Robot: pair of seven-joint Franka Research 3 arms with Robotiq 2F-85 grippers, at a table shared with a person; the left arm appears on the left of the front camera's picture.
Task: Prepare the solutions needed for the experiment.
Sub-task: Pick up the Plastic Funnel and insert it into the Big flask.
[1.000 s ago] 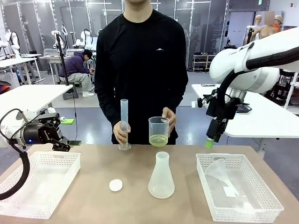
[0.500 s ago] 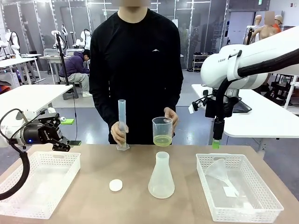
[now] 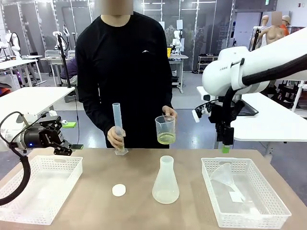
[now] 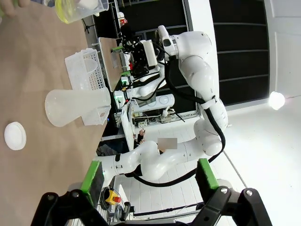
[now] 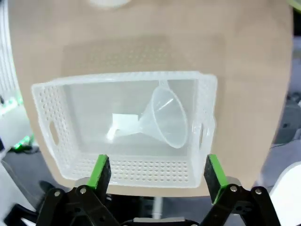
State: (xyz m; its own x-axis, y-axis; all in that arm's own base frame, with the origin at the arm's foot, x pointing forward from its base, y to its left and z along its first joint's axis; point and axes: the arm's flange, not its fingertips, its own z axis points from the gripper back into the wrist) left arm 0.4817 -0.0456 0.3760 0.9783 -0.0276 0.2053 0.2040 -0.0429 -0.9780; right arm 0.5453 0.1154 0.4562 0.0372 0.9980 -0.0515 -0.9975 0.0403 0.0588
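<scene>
Over the near right corner of the tabletop [image 3: 192, 163], the right gripper [image 5: 157, 174] points straight down with its green pads spread wide and nothing between them. Directly below it a clear funnel [image 5: 164, 117] lies on its side in the white right basket [image 5: 117, 79]. The funnel's long axis runs roughly along the line between the two pads, stem to one side and wide mouth to the other, so I judge the wrist would have to turn before the jaws could close across the stem. This arm is plainly the nearer one to the funnel. Towards the middle of the tabletop stands a translucent conical flask [image 3: 165, 182], upright and uncapped; whether it holds any liquid I cannot tell. A small white cap [image 3: 119, 190] lies just beside it. At the near left corner sits the left basket [image 3: 43, 163], and the left gripper [image 4: 149, 176] hangs over its far edge, likewise spread open and holding nothing. At the far edge a person grips an upright graduated cylinder [image 3: 116, 125] on the tabletop with one hand [image 3: 115, 138]. The other hand [image 3: 171, 116] holds a clear beaker [image 3: 165, 129] in the air, and the yellow-green solution [image 3: 166, 139] lies as a shallow layer in its bottom. The tabletop is plain, tan and matte. Beyond it is an open laboratory with white benches [image 3: 33, 98].
</scene>
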